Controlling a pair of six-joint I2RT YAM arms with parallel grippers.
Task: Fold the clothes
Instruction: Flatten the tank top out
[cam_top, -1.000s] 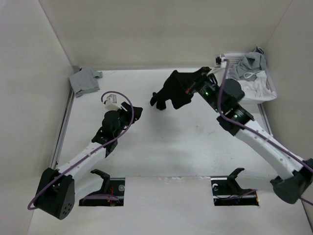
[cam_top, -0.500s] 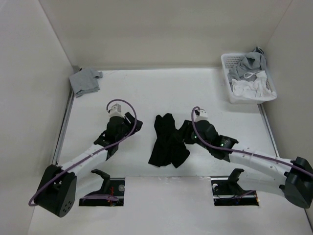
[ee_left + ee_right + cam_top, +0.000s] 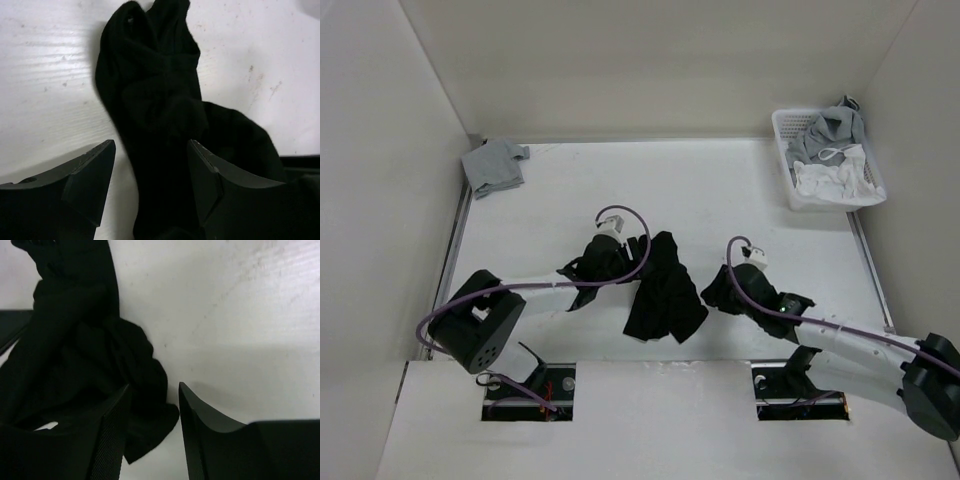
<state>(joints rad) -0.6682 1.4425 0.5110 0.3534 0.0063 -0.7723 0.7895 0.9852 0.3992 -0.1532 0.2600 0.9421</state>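
White tabletop [image 3: 720, 190] bears the clothes [image 3: 665, 290], long axis near-to-far; right pincer is nearer than left pincer; both gape empty.

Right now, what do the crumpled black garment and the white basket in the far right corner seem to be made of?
Crumpled black garment: soft matte fabric, perhaps a cotton knit; it slumps in limp folds without sheen. White slotted basket: likely rigid moulded plastic, smooth; its thin perforated walls hold a crisp shape.
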